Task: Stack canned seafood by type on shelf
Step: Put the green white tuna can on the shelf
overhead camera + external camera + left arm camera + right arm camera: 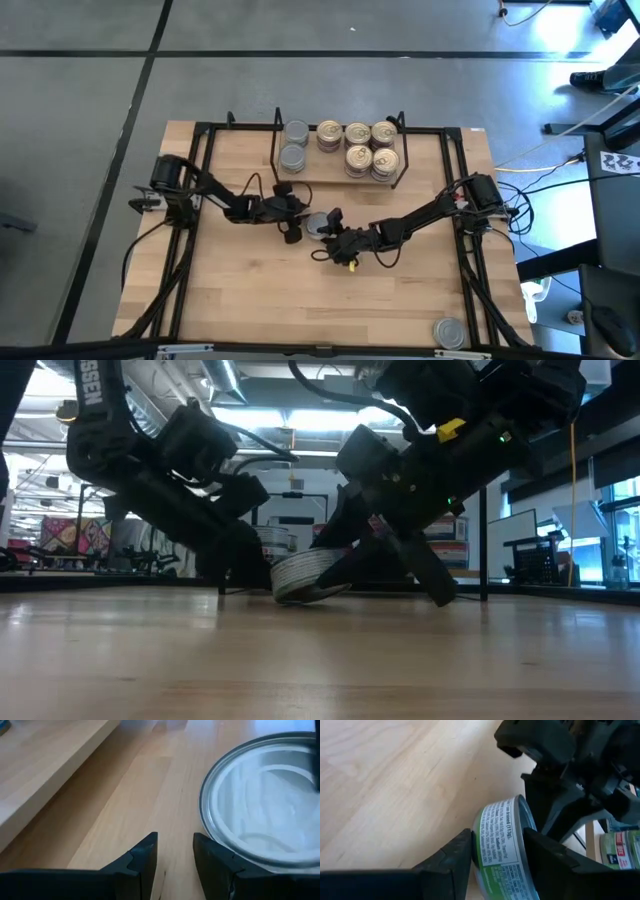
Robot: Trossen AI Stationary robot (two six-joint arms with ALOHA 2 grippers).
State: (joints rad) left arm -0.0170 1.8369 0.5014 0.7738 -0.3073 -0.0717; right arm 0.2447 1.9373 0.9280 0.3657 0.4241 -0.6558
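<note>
Two dark robot arms reach inward from opposite sides of the wooden table (250, 300) and meet near its middle, just in front of the shelf (340, 178). The left gripper (293, 229) slants down to the tabletop with its fingers a little apart and nothing between them; one fingertip sits against the rim of a silver-topped tin (318, 225). The right gripper (331, 225) comes in low from the other side, its fingers pinching that same tin by its wall. From table height the tin (303, 576) is tilted, one edge raised off the wood and the other resting on it. Its top is plain silver-grey, and its side carries a green and white label with small print (502, 845). On the shelf board stand the other tins: two silver-topped ones (294, 143) at the left end and several gold-lidded ones (358, 145) grouped toward the right. One more silver-topped tin (449, 333) sits alone near the table's front right corner, well apart from everything else.
</note>
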